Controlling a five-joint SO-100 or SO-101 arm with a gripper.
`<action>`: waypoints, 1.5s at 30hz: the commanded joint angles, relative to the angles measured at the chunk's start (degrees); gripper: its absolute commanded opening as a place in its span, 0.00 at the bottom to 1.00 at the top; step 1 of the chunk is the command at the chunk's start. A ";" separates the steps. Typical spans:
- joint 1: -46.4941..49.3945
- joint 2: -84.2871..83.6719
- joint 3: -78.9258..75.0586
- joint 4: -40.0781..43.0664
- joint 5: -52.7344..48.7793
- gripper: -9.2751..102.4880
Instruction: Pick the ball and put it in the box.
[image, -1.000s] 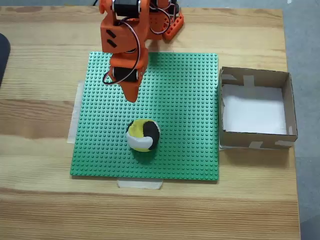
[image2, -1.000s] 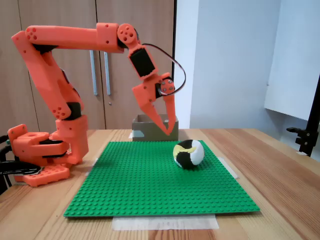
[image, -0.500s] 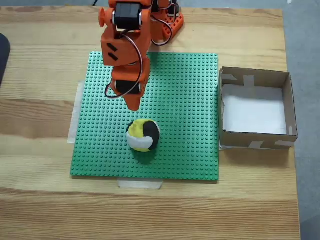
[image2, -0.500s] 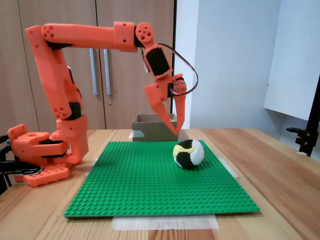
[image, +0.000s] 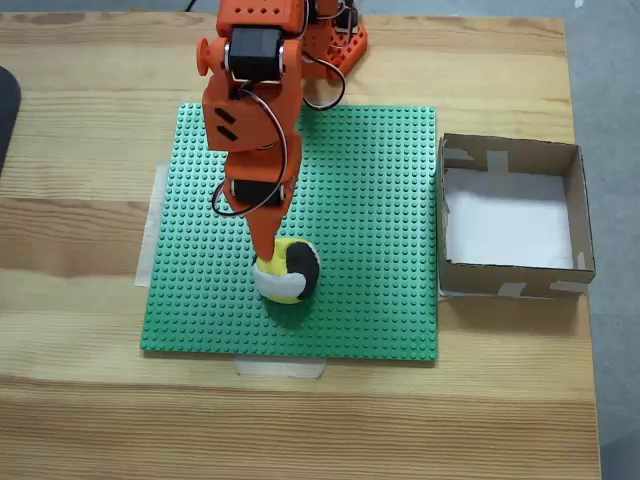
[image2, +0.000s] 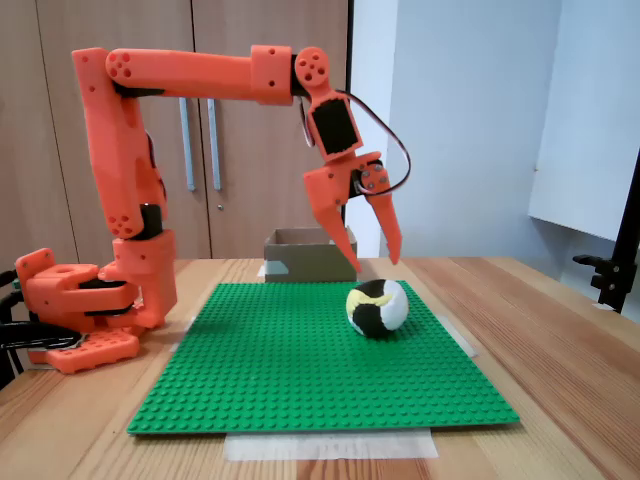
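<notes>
The ball (image: 289, 272), a small one with yellow, black and white patches, rests on the green studded baseplate (image: 370, 200) toward its near edge in a fixed view. Seen from the side, the ball (image2: 377, 307) lies just below my orange gripper (image2: 375, 265). The gripper is open, one finger on each side above the ball, with nothing between them and no contact. From above, the gripper (image: 266, 246) overlaps the ball's upper left edge. The box (image: 510, 155), shallow brown cardboard with a white bottom, stands at the right of the plate. From the side the box (image2: 295, 258) sits behind the arm.
The baseplate (image2: 280, 360) is taped to a wooden table (image: 80, 240). My arm's orange base (image2: 80, 310) stands at the plate's far edge. A dark object (image: 5, 110) pokes in at the table's left edge. Cupboard doors stand behind.
My arm has reached out across the plate toward the ball. The fingers have spread wider and now hang over the ball. Ball and box have not moved.
</notes>
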 joint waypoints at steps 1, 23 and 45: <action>-0.09 -0.09 -2.64 0.70 0.88 0.32; -0.88 -6.33 4.04 -6.06 1.93 0.47; -2.46 -9.67 4.13 -12.57 2.02 0.39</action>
